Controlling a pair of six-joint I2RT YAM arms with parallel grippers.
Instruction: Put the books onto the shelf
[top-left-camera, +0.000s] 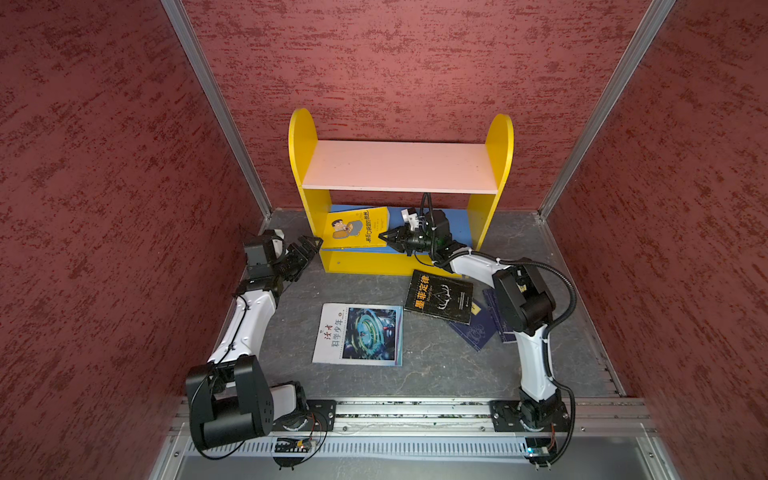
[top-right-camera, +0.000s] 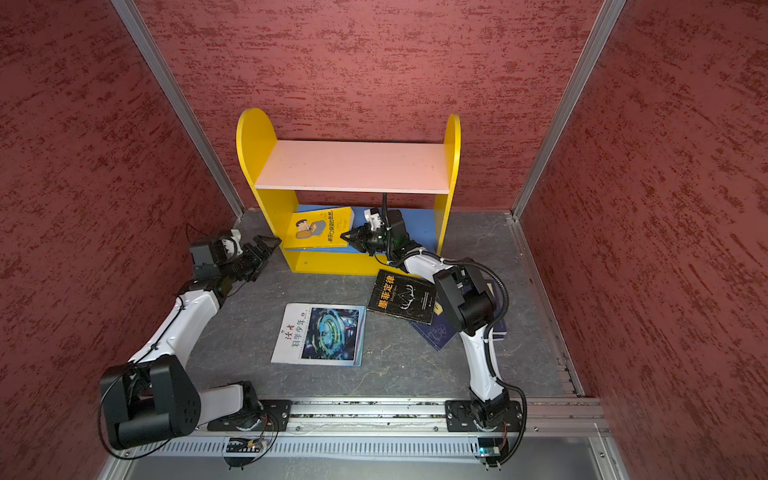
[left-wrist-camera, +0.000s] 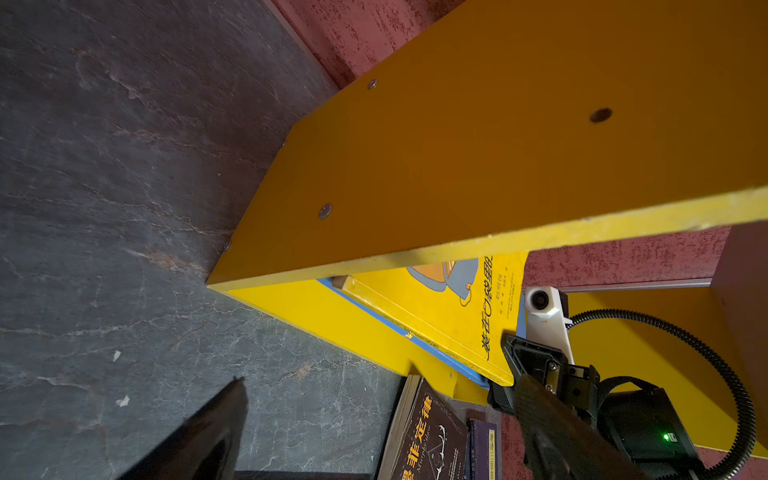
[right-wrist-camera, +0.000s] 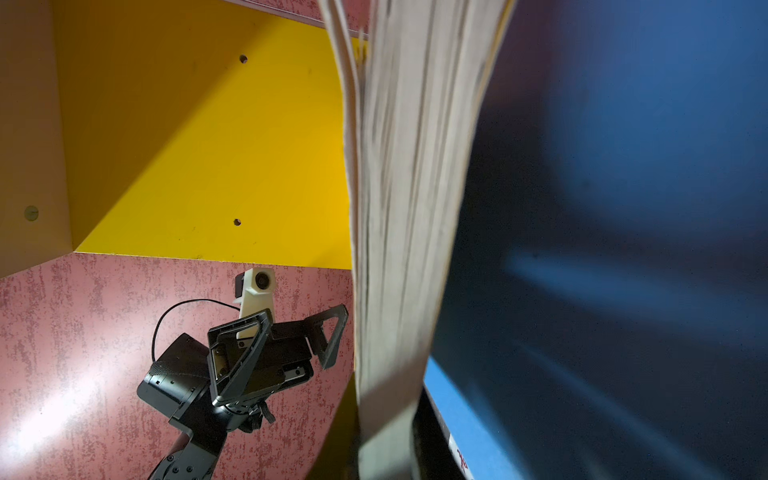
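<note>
- 5 books: 1 yellow book (top-left-camera: 357, 228), 1 black book (top-left-camera: 440, 297), 2 navy books (top-left-camera: 473, 334), 1 magazine (top-left-camera: 359, 334). There is 1 shelf (top-left-camera: 301, 158) with 2 boards, and 2 grippers.
- The yellow book sits tilted on the blue lower board, toward the left side panel.
- Blue board shows bare to the book's right, where the right wrist reaches in under the pink board.
- The other 4 lie on the table (top-left-camera: 291, 324). The magazine is flat in the middle, apart from the rest. The black book overlaps 1 navy book near the shelf's front right corner.
- The right gripper (top-left-camera: 384, 236) has its fingers closed on the yellow book's near right corner.
- The left gripper (top-left-camera: 311, 245) has its fingers spread wide and holds nothing. It is just beside the shelf's left front corner; contact cannot be told.
</note>
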